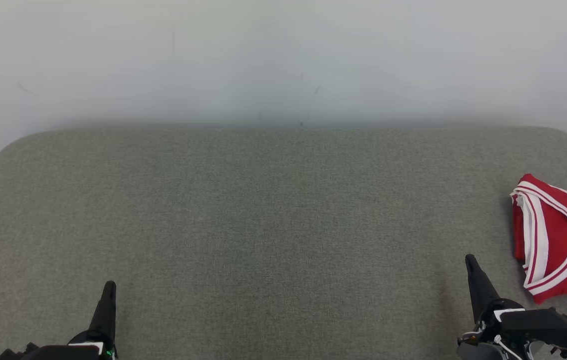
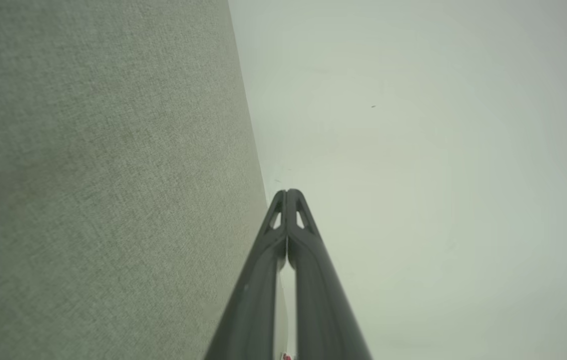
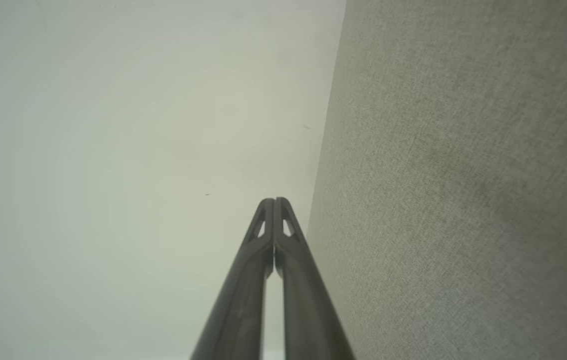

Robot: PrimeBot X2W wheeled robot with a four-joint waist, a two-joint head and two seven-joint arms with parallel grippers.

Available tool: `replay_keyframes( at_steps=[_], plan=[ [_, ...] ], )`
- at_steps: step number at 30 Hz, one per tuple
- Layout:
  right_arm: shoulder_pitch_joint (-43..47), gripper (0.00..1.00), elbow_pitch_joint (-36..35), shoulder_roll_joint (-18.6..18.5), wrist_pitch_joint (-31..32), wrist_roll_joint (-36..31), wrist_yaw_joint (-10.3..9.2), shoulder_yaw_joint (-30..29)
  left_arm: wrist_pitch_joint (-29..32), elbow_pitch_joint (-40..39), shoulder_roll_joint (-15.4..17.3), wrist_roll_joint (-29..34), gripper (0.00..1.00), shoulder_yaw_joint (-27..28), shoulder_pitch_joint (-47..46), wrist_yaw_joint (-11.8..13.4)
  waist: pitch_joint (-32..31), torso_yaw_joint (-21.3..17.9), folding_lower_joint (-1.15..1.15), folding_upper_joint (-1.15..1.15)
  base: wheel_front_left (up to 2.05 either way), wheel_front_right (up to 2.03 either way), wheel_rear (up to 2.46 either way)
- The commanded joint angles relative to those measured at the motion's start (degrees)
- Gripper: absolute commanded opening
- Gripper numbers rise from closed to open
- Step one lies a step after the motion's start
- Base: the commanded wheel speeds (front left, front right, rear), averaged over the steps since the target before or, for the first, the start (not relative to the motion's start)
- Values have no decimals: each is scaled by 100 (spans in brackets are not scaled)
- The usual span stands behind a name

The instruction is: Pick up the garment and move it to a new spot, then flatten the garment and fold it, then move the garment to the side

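The garment (image 1: 558, 237) is red with white-and-red striped trim. It lies folded into a compact bundle at the far right edge of the grey padded table (image 1: 273, 210), partly cut off by the head view's edge. My right gripper (image 1: 471, 261) is shut and empty, low at the right, a short way left of the garment and not touching it. Low at the left, my left gripper (image 1: 109, 286) is also shut and empty. In the wrist views both the left gripper (image 2: 287, 192) and the right gripper (image 3: 274, 201) show fingertips pressed together, pointing toward the wall.
A pale wall (image 1: 283, 60) rises behind the table's rounded far edge. The table's grey fabric (image 2: 88, 175) runs beside the left fingers, and the same fabric (image 3: 463, 175) beside the right ones.
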Motion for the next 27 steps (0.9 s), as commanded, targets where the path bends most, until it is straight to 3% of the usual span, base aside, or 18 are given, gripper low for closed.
replay_keyframes(
  at_steps=[1, 14, 27],
  plan=[
    [-53, 0, -68, 8, 50, 159, -12, -23, 51, -46, 28, -176, 0, 26, -115, 7, 4, 9, 0, 0, 0, 0, 0],
    [-60, 0, -146, 9, 162, 616, -13, -79, 166, -88, 29, -624, 0, 45, -148, 8, 26, 55, 0, 0, 0, 0, 0],
    [-57, 0, -140, 9, 162, 588, -13, -74, 157, -82, 28, -602, 0, 45, -145, 8, 26, 55, 0, 0, 0, 0, 0]
  ],
)
